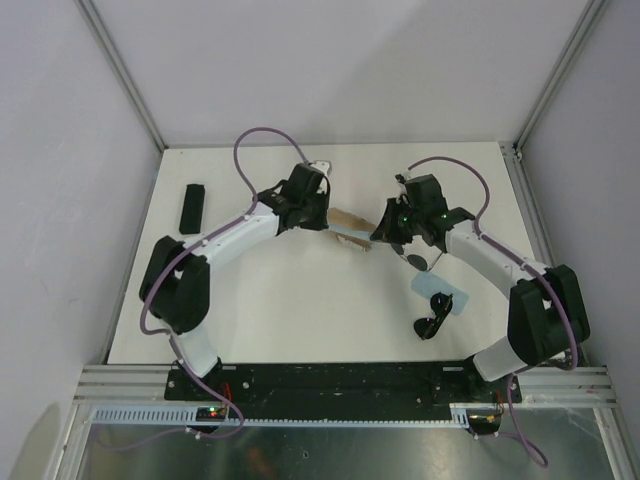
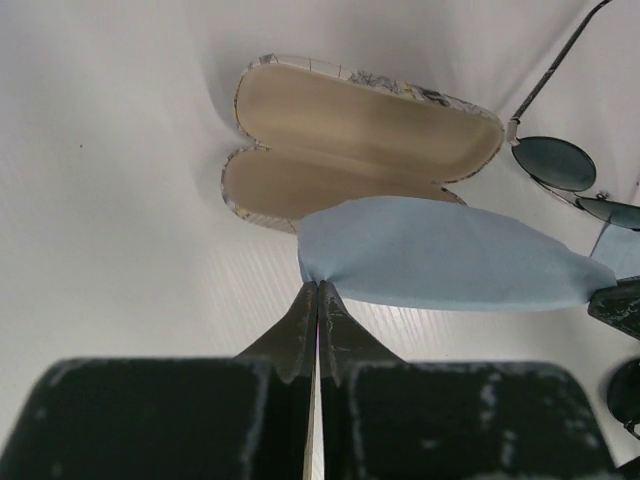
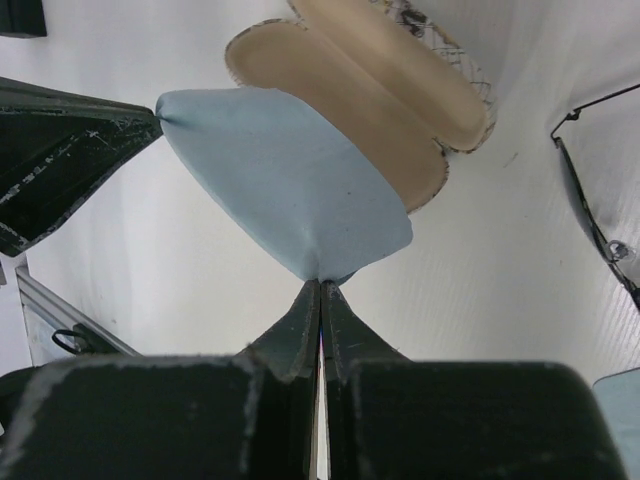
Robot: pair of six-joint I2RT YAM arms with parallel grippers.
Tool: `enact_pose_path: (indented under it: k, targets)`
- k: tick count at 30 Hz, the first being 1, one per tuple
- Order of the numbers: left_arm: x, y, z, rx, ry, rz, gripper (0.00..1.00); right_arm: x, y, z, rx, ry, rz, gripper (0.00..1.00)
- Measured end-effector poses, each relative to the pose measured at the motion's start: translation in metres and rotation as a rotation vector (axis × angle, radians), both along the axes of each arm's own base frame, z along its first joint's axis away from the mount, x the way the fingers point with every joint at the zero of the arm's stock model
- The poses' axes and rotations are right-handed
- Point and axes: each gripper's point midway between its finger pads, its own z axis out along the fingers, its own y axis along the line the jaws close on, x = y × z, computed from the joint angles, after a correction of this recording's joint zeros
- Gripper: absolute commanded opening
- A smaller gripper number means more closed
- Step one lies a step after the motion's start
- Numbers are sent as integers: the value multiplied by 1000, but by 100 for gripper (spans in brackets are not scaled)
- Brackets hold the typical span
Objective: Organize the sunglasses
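Observation:
A light blue cloth (image 2: 440,255) is stretched between my two grippers above the open beige patterned case (image 2: 350,140). My left gripper (image 2: 317,285) is shut on one corner of the cloth. My right gripper (image 3: 320,282) is shut on the opposite corner of the cloth (image 3: 290,190), with the case (image 3: 380,80) behind it. The thin wire-frame sunglasses (image 2: 555,162) lie on the table just right of the case, also seen as the wire sunglasses (image 1: 415,258) under my right wrist. The chunky black sunglasses (image 1: 432,322) lie nearer the front right.
A second light blue cloth (image 1: 440,295) lies under the chunky pair. A black oblong case (image 1: 191,205) sits at the far left of the white table (image 1: 300,310). White walls enclose the table on three sides.

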Motion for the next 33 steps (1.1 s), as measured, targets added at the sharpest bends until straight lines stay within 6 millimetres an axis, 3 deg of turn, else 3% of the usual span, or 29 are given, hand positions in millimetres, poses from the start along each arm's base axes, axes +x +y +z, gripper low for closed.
enact_pose_path:
  k: [16, 24, 33]
  targets:
    - [51, -6, -29, -15, 42, -31, 0, 34, 1, -30, 6, 61, -22, 0]
    - [58, -9, -46, -4, 67, -45, 0, 54, 5, -35, 12, 63, -27, 0]
    - [61, -5, -50, 8, 67, -48, 0, 54, 5, -54, -4, 103, -27, 0]
